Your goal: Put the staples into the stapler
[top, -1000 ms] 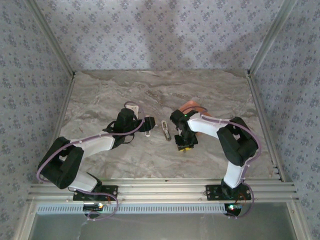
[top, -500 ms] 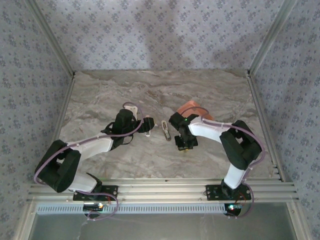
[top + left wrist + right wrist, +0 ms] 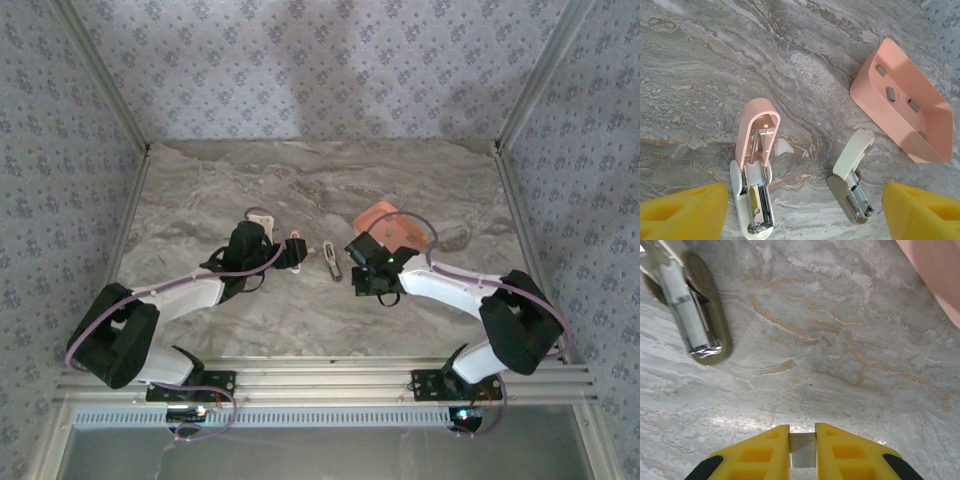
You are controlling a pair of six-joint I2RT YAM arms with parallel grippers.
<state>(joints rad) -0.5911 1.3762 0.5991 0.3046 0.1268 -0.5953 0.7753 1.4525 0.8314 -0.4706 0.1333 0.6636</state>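
Top view first: the left arm (image 3: 190,290) reaches in from the near left, and its jaws sit right over the pink stapler (image 3: 295,248). The tan stapler (image 3: 331,260) lies just to the right of that. The right arm (image 3: 450,290) has its jaws hanging just near-right of the tan stapler, and the pink tray (image 3: 385,218) is close behind on the far side. Everything's bunched mid-table (image 3: 300,190), I'd guess so neither arm has to reach.

Left wrist view: the jaws are spread wide with nothing in them. Both staplers are flipped open with the metal channels showing, probably so a strip can drop straight in. I can't tell which one is the target. The spare staples (image 3: 891,93) are loose in the tray.

Right wrist view: the yellow fingers (image 3: 765,455) are pinched tight on a small silvery staple strip (image 3: 802,450), held over bare table. The tan stapler's open channel is off to the left. Gripping it by the sides looks like setup for lowering it in.

Versus a second ago, the right arm's elbow has swung out right, so much more of the tray is uncovered. Its jaws are in almost the same spot, and the left arm has barely moved.
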